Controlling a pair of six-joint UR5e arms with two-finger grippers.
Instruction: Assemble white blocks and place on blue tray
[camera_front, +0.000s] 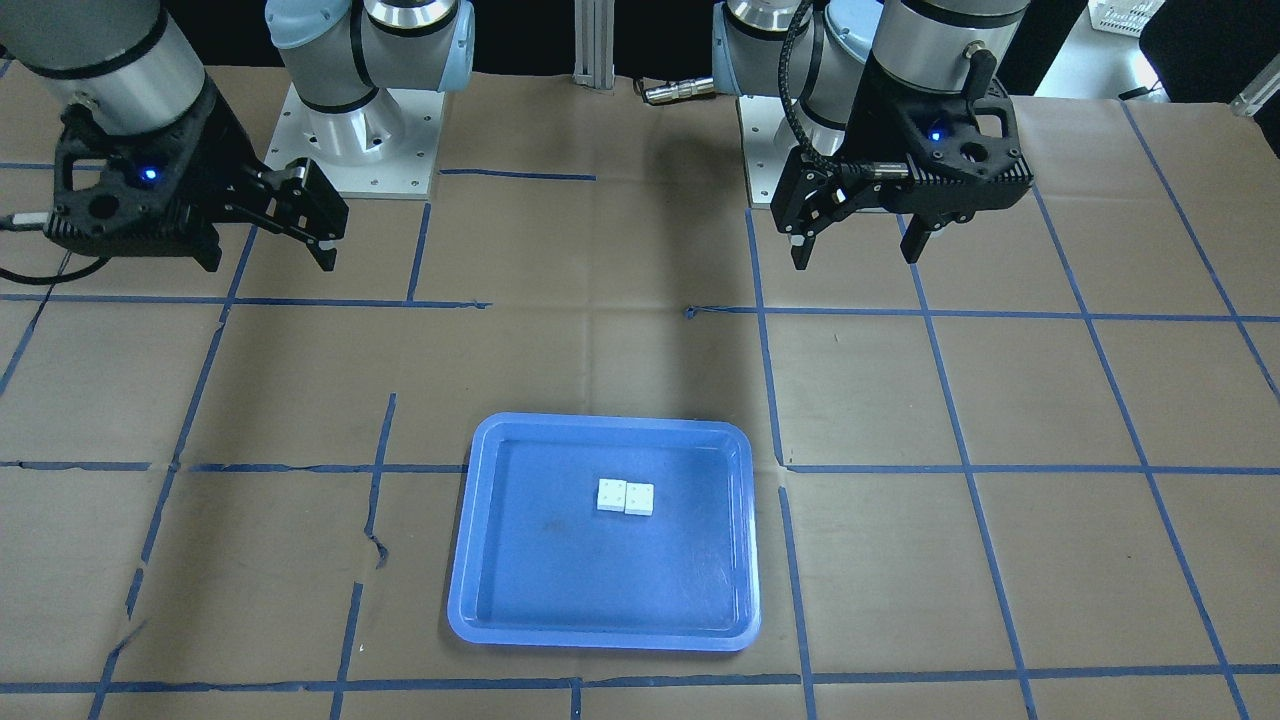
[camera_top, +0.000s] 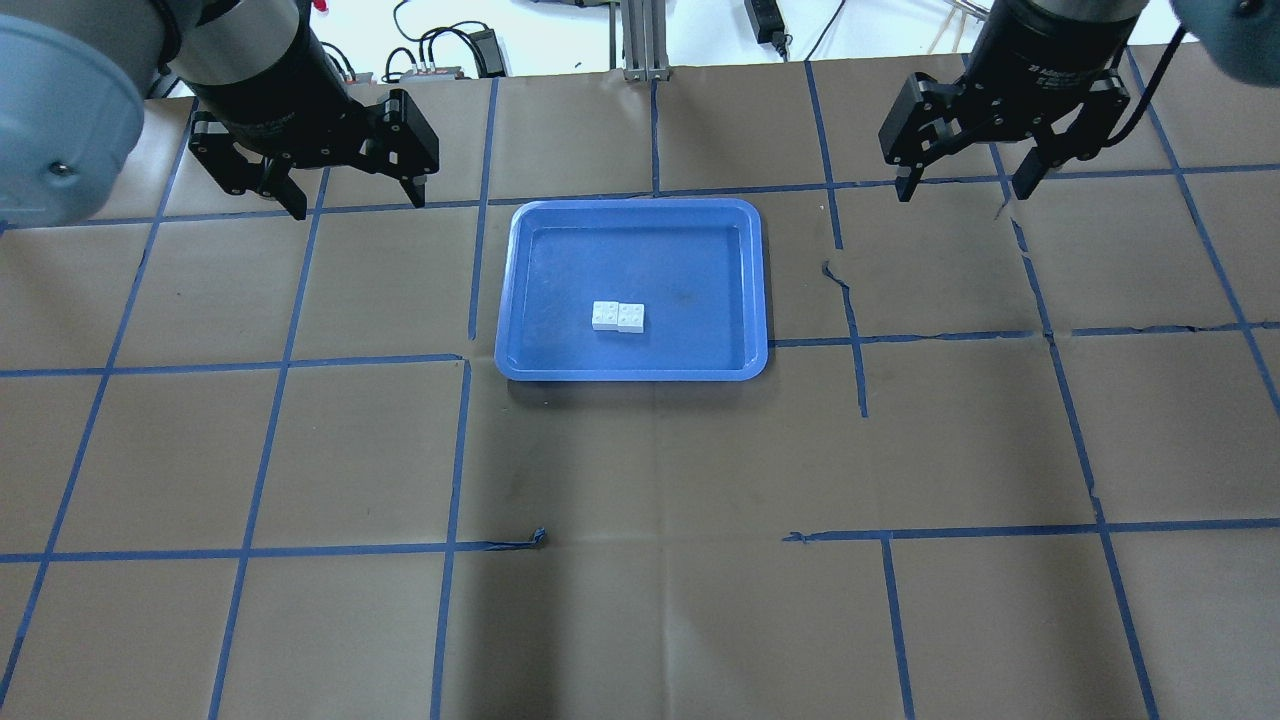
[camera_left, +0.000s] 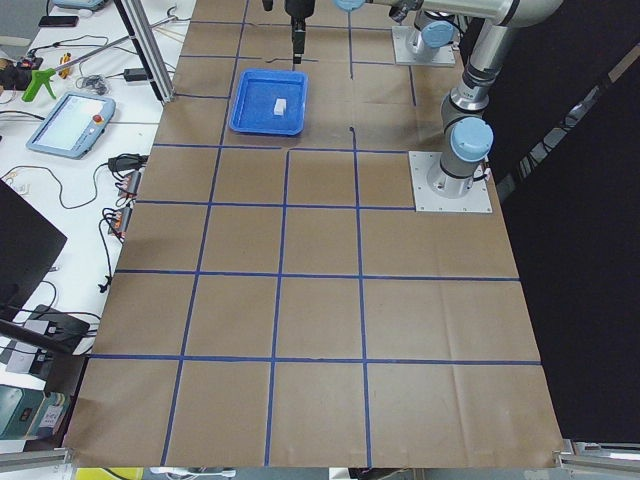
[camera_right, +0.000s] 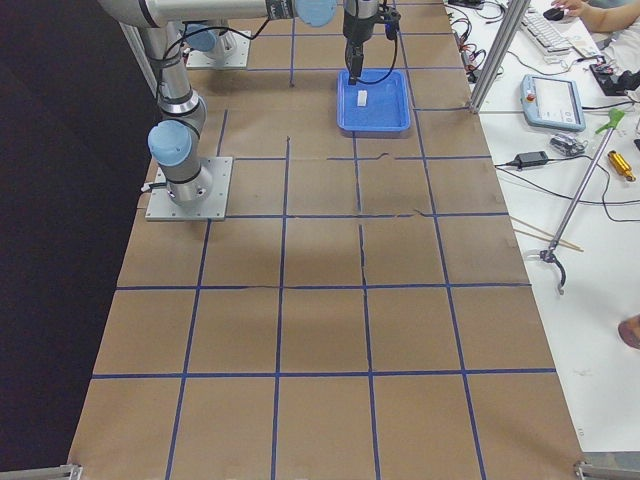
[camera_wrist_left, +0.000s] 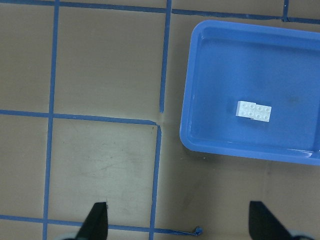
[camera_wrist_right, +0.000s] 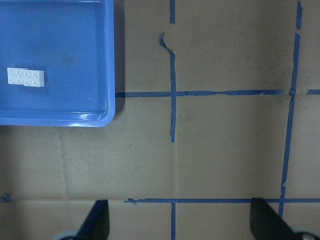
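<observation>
**Blocks in tray, both hands empty**

Two small white square studded plastic blocks (camera_top: 618, 317): touching side by side near the middle of the large shallow blue plastic tray (camera_top: 636, 205). My left hand (camera_top: 358, 205) and right hand (camera_top: 962, 193): wide open, holding nothing, above the brown papered surface (camera_top: 640, 600), either side of the tray, well apart from the blocks.

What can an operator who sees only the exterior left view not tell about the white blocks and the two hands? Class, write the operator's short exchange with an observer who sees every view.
Operator: From the table's end I make out just one white speck. Is it one block or two?
Observer: Two. The white blocks lie side by side, touching, studs up, not stacked, on the floor of the blue tray.
Operator: Is either hand holding anything?
Observer: No. The left hand and the right hand are both open and empty, one off each side of the tray.
</observation>
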